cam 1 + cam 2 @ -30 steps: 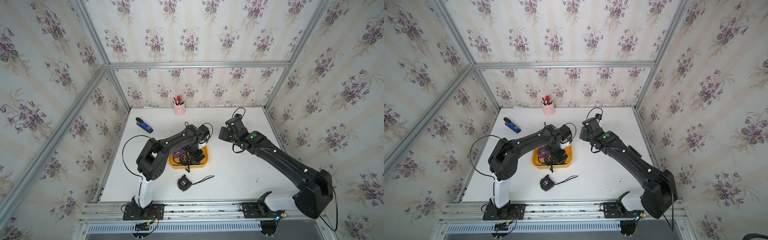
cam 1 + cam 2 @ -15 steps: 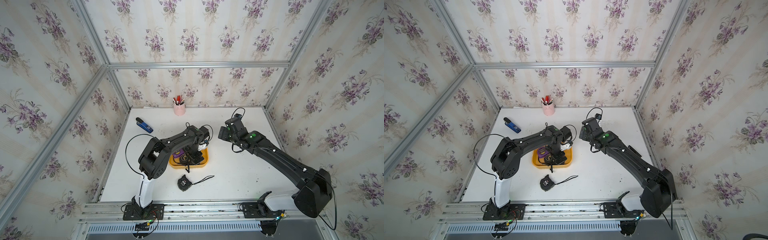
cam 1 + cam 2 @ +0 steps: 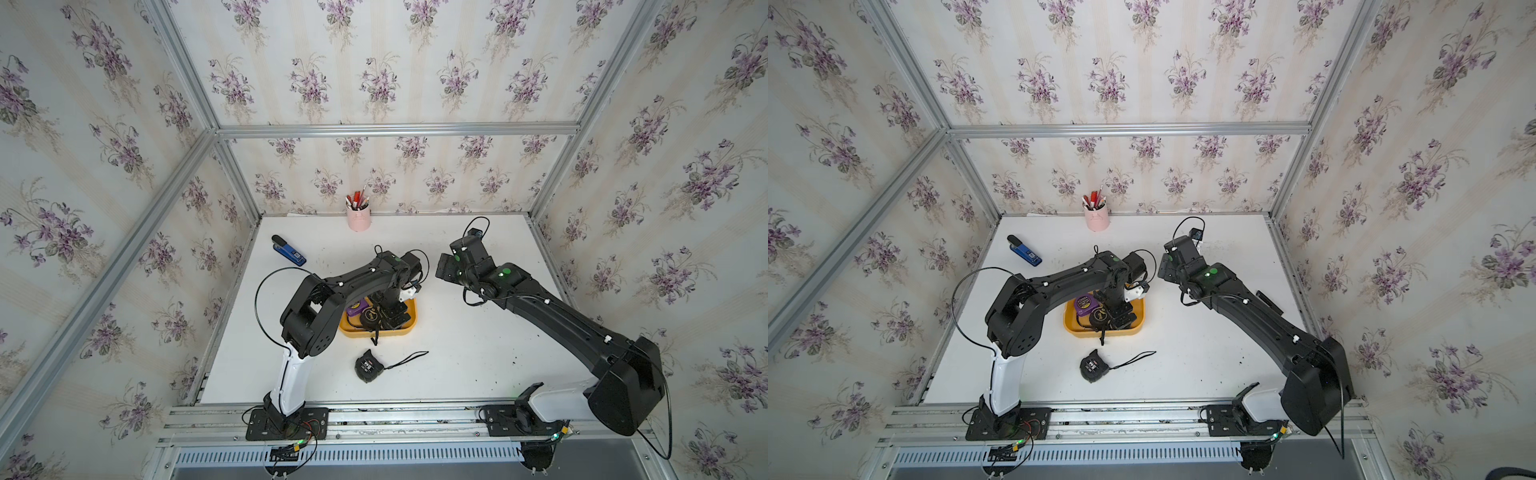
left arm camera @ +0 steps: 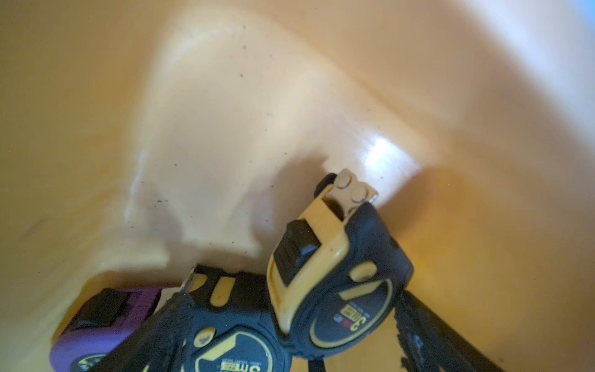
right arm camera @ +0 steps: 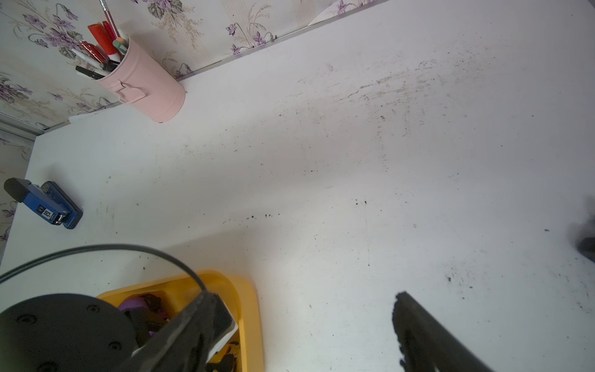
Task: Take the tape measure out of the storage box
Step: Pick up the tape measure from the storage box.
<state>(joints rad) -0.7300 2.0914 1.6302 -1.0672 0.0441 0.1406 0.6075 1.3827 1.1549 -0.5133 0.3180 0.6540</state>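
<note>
Shallow yellow storage box (image 3: 399, 331) with rounded corners, flat on the white table (image 3: 457, 353), holding a purple tape measure (image 3: 357, 308) at its left end, two black-and-yellow tape measures (image 4: 341, 283) overlapping beside it, a black tape measure (image 3: 368, 366) lying outside, near the box's front, strap trailing right.

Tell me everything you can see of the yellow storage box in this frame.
The storage box is a shallow, glossy yellow plastic tub, rectangular with rounded corners, lying flat on the white table. Its floor is dusted with dark specks. Inside lie a purple tape measure and two black-and-yellow tape measures; a black strap hangs over its near rim. The open left gripper reaches down into it.
</note>
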